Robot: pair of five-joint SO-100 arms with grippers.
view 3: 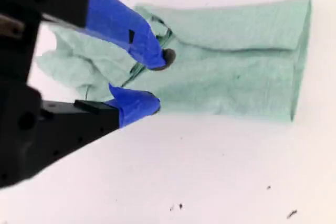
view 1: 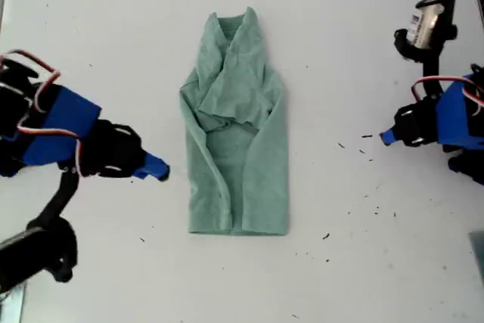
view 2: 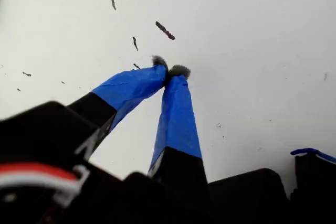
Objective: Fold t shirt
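Soft, floppy sage-green knit t shirt [view 1: 238,134]: pinch its hem corners. My first gripper [view 2: 169,70] clenched empty, my second gripper [view 3: 152,85] released.

A white tabletop [view 1: 113,28] fills the exterior view; small dark specks [view 1: 327,237] lie scattered over its lower right part in that view; more dark flecks [view 2: 165,30] show on the white surface in the first wrist view; a few also show in the second wrist view.
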